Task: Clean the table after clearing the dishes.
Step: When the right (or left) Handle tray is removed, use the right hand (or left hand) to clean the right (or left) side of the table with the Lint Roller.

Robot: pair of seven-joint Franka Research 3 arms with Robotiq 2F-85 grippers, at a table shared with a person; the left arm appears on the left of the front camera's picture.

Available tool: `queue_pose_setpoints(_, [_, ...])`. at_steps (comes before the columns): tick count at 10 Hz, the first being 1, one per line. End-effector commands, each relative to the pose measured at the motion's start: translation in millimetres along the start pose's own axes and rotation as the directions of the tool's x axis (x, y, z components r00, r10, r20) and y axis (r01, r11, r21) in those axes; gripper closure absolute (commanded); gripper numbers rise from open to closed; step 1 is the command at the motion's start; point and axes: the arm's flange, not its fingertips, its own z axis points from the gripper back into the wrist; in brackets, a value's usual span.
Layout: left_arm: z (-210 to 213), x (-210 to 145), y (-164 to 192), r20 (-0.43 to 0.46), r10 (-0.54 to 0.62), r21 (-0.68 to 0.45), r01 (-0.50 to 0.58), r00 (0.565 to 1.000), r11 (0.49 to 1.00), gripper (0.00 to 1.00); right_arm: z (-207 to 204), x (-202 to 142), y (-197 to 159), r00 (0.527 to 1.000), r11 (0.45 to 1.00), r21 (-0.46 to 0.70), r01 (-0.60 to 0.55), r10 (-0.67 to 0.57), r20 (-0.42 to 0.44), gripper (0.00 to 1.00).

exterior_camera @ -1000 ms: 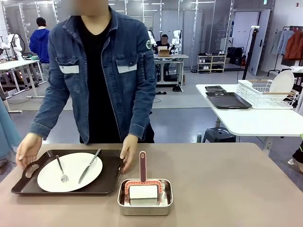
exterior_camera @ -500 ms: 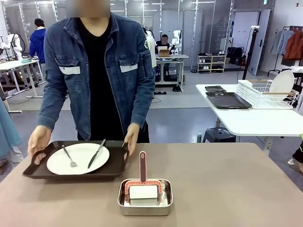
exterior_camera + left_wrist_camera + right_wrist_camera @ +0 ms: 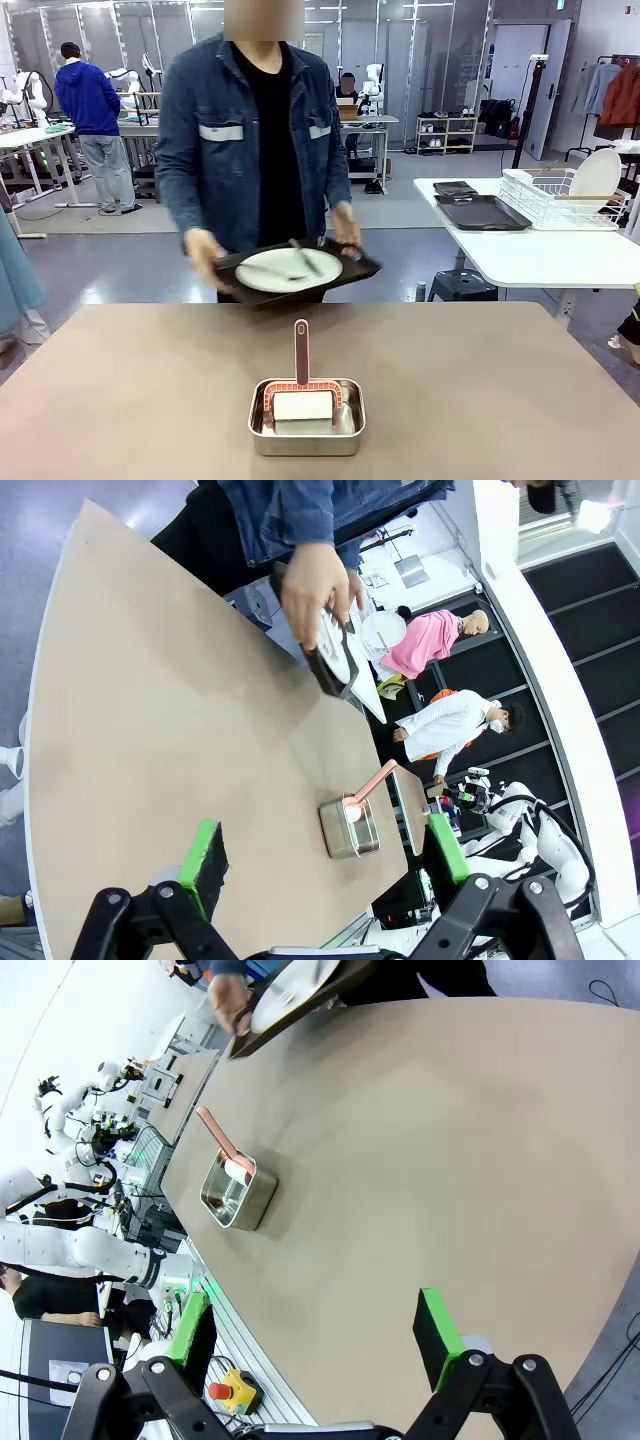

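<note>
Left gripper: your fingers stood wide apart with nothing between them, above the table
Right gripper: your fingers were likewise spread wide and empty, over the tan top
Dishes: one white plate with a fork and knife, both blurred, lay on a dark tray; the person's hands held the tray clear of the table, at its far edge
Steel pan: it sat near your edge of the table and held a tool with a white pad, its pink handle pointing toward the person
Writing: the sign above the far door was too small for you to read
Surface: plain matte tan-brown
Room: an open lab hall; a white table at the right bore a dish rack and a second tray; other people stood farther back
</note>
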Motion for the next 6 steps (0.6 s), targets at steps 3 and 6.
queue_pose_setpoints(3, [0.0,0.0,0.0,0.000,0.000,0.000,0.000,1.000,1.000,0.00,-1.0,-0.6,6.8,1.000,1.000,-0.016,0.024,-0.024,-0.007,0.00])
queue_pose_setpoints(6, [-82.4,10.7,-48.0,-0.198,-0.081,0.096,0.101,0.977,0.990,0.00,-1.0,-0.6,6.8,1.000,1.000,-0.016,0.024,-0.024,-0.007,0.00])
